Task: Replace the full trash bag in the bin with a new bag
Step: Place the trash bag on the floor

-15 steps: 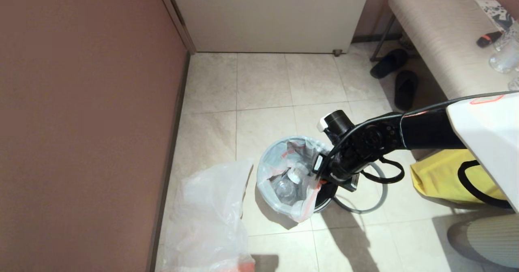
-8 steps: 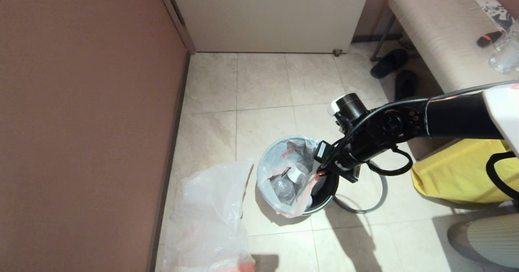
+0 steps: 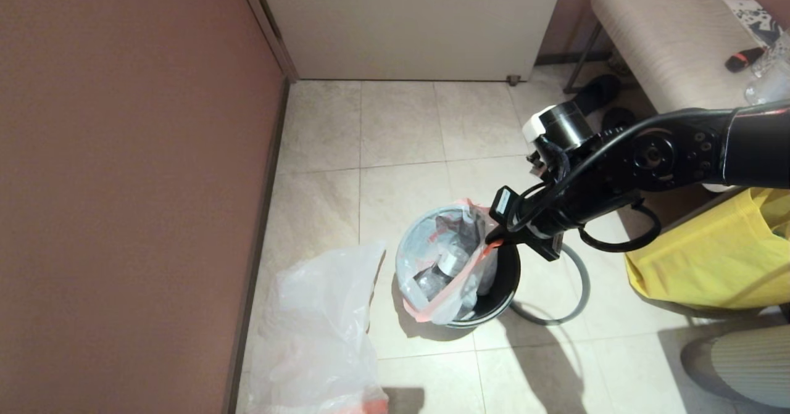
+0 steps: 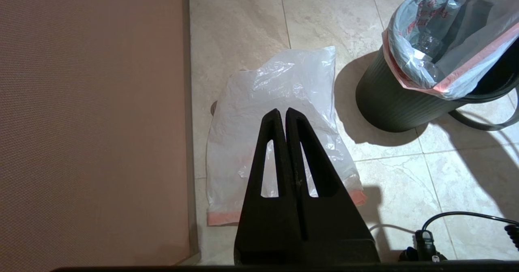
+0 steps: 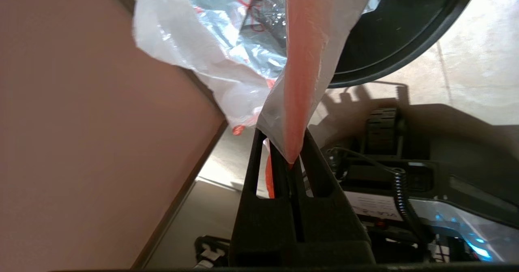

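The full trash bag (image 3: 441, 256) sits in the black bin (image 3: 503, 278), with bottles showing through it. Its orange hem is pulled up to a point at the bin's right side. My right gripper (image 3: 494, 238) is shut on that hem, and the right wrist view shows the gripper (image 5: 288, 142) pinching the stretched orange band of the full trash bag (image 5: 304, 61) above the bin (image 5: 389, 33). The grey ring (image 3: 577, 290) lies on the floor to the right of the bin. The new bag (image 4: 284, 81) lies flat by the wall, below my left gripper (image 4: 282, 112), which is shut and empty.
A brown wall (image 3: 123, 186) runs along the left. A yellow fabric bag (image 3: 710, 260) stands to the right of the bin. A bench (image 3: 673, 50) with slippers (image 3: 592, 93) beside it is at the back right. A white door (image 3: 413, 19) closes the far end.
My right arm has risen and moved back to the right, drawing the bag's hem off the bin's right rim. The bin's dark inside now shows there.
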### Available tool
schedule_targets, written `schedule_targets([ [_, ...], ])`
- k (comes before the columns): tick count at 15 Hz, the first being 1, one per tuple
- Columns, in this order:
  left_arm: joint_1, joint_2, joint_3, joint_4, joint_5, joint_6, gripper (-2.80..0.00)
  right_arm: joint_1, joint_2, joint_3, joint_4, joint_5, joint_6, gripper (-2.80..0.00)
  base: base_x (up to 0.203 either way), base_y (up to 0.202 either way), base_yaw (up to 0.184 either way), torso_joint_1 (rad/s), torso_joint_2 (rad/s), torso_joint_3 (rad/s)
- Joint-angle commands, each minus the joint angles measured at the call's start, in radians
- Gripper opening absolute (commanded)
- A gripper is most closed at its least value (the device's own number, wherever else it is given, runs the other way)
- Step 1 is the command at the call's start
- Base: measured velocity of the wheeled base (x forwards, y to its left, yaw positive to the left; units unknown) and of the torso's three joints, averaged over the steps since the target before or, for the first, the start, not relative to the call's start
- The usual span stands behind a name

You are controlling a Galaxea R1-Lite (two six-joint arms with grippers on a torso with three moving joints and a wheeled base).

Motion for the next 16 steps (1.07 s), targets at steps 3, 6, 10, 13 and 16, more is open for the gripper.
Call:
schedule_targets([
  [3, 0.000, 0.001, 0.000, 0.000, 0.000, 0.000, -2.80, 0.023, -0.021, -0.024, -0.007, 0.078, -0.001, -2.80, 0.000, 0.000, 0.000, 0.000, 0.00, 0.000],
  [6, 0.000, 0.001, 0.000, 0.000, 0.000, 0.000, -2.80, 0.036, -0.052, -0.035, -0.034, 0.131, -0.051, -2.80, 0.000, 0.000, 0.000, 0.000, 0.00, 0.000],
  [10, 0.000, 0.001, 0.000, 0.000, 0.000, 0.000, -2.80, 0.038, -0.112, -0.065, -0.061, 0.193, -0.056, -2.80, 0.000, 0.000, 0.000, 0.000, 0.00, 0.000],
  [13, 0.000, 0.001, 0.000, 0.000, 0.000, 0.000, -2.80, 0.040, -0.146, -0.079, -0.076, 0.217, -0.055, -2.80, 0.000, 0.000, 0.000, 0.000, 0.00, 0.000],
  [16, 0.000, 0.001, 0.000, 0.000, -0.001, 0.000, -2.80, 0.044, -0.164, -0.081, -0.118, 0.221, -0.052, -2.80, 0.000, 0.000, 0.000, 0.000, 0.00, 0.000],
])
